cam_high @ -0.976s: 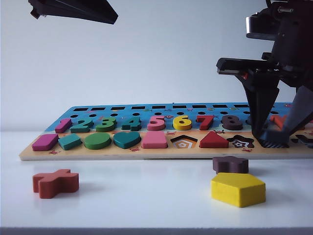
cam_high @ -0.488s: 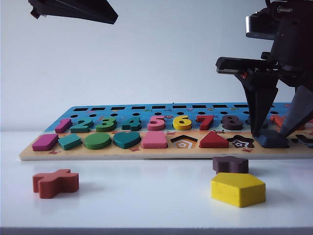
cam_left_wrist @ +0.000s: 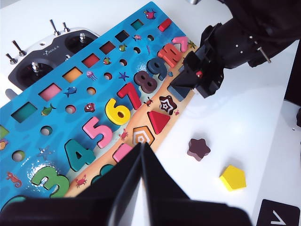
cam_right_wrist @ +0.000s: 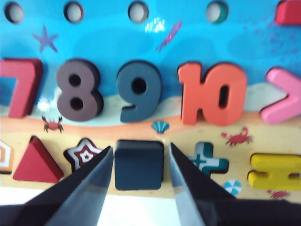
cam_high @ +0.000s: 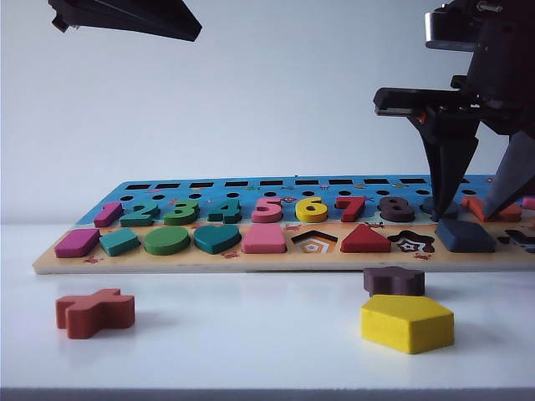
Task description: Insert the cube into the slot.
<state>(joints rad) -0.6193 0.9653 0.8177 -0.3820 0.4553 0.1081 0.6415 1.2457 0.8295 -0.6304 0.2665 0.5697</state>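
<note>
So the cube (cam_high: 465, 236) is seated flat in the slot (cam_right_wrist: 139, 165) along the front edge of the puzzle board (cam_high: 209, 261), near its right end, and the checkerboard base is fully covered by it. It's flanked by the star cut-out (cam_high: 411, 242) on one side and a plus-shaped cut-out (cam_right_wrist: 207, 158) on the other, as seen from the right wrist view.

The right gripper (cam_high: 474, 205) is held just above the cube with its jaws spread apart; nothing is grasped, and a clear gap is seen between each fingertip (cam_right_wrist: 96, 176) and the block's sides. In the exterior view the tips are raised off the board, over the back row near the 9 (cam_right_wrist: 138, 90) and 10 (cam_right_wrist: 212, 92).

The left gripper (cam_left_wrist: 141, 155) is parked high over the board's left part, well away from everything; only a dark wedge of it is caught in the top left of the exterior view. Its fingers are pressed together to a point with nothing between them.

On the table (cam_high: 267, 351) in front of the board, three loose pieces are left lying: a yellow pentagon (cam_high: 407, 322) near the front edge toward the right, a dark brown star (cam_high: 394, 281) just behind it, close to the board's front edge, and a red-brown cross (cam_high: 94, 311) off to the left. A grey radio controller (cam_left_wrist: 51, 52) is partly tucked behind the board's far edge.
</note>
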